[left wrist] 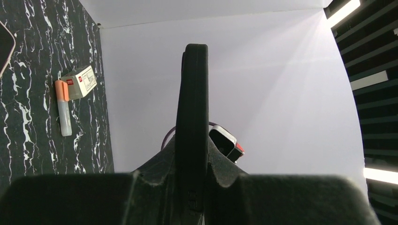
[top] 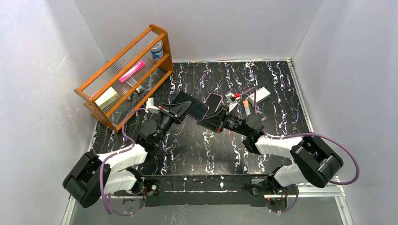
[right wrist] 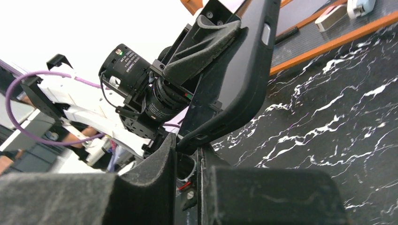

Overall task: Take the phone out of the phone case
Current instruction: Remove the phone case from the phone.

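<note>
The black phone case (top: 196, 108) is held in the air above the middle of the table. My left gripper (top: 184, 110) is shut on one end of it; in the left wrist view the case (left wrist: 191, 93) stands edge-on between my left gripper's (left wrist: 191, 140) fingers. My right gripper (top: 210, 119) meets it from the right. In the right wrist view its jaws (right wrist: 187, 143) are almost together on the lower corner of the case (right wrist: 239, 79). I cannot tell whether the phone is inside. A dark slab with a pinkish rim (top: 214, 101) sits just behind the grippers, and also shows in the left wrist view (left wrist: 3, 44).
A wooden shelf (top: 126, 75) stands at the back left with a pink item (top: 131, 71), a can (top: 157, 49) and a box (top: 108, 97). A white box (top: 259, 96) and an orange-capped tube (top: 246, 108) lie at the right.
</note>
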